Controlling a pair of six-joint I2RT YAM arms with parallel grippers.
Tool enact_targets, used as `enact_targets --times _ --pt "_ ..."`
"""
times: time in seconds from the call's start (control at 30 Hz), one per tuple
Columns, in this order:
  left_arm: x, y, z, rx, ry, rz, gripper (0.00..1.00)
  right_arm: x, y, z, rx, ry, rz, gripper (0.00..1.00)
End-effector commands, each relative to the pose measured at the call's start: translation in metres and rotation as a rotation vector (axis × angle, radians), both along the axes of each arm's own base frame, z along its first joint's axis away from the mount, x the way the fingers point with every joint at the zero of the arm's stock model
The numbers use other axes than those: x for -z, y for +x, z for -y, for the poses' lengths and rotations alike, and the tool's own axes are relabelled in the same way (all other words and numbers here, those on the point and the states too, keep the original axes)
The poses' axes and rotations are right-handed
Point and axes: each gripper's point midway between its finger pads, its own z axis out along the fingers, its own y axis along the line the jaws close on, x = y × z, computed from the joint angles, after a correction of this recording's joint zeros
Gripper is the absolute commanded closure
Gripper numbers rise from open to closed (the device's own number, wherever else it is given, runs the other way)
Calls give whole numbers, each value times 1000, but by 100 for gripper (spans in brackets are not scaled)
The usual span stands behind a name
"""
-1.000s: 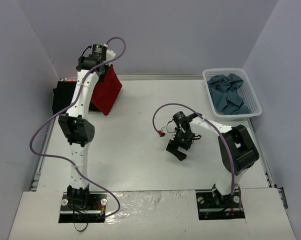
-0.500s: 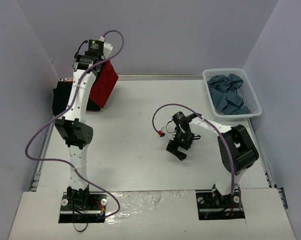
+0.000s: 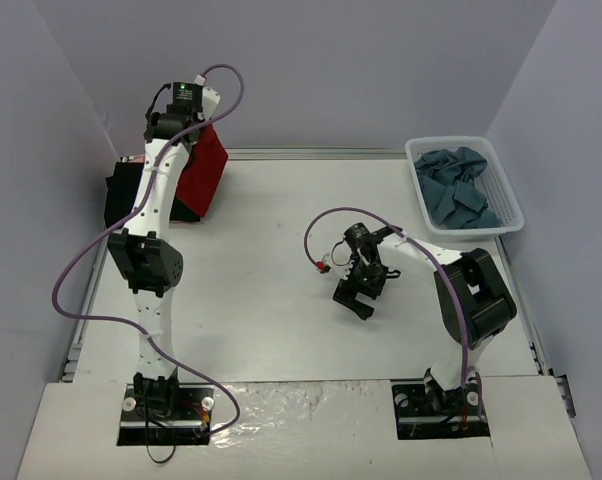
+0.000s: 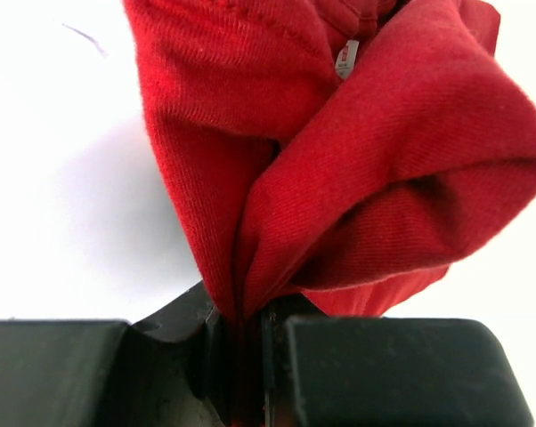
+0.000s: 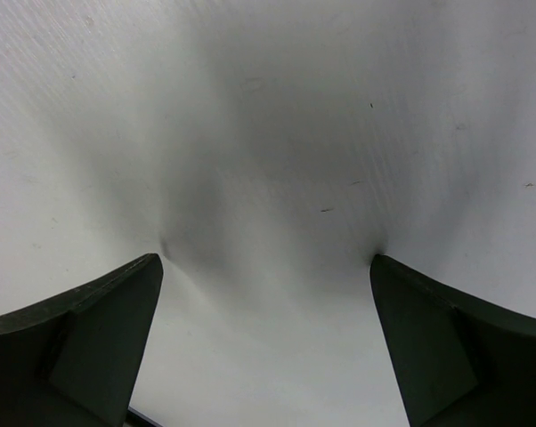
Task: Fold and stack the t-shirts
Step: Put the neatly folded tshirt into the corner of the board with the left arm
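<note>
My left gripper [image 4: 248,356] clenches only a bunched red t-shirt [image 4: 366,169] fold at 11 o'clock, right gripper [image 5: 266,329] released: a slip would drop it crumpled.

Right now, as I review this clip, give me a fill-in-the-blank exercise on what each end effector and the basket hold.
1. The pinched t-shirt in the left end effector is dark ___.
2. The right end effector, above the bare table, is ___ and holds nothing.
3. The blue-grey t-shirts lie in the white ___.

Missing words: red; open; basket.
</note>
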Motion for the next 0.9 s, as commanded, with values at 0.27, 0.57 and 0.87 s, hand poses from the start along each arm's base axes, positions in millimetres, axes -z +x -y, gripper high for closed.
enact_targets --times 0.27,0.57,0.87 --pt "-42 3 -46 -87 33 140 98 25 -26 15 18 -75 -126 0" --pt "-25 10 -67 -117 38 126 98 29 -26 19 35 -87 -141 0" --pt "-19 18 -84 -138 61 130 97 33 -27 26 56 -105 -157 0"
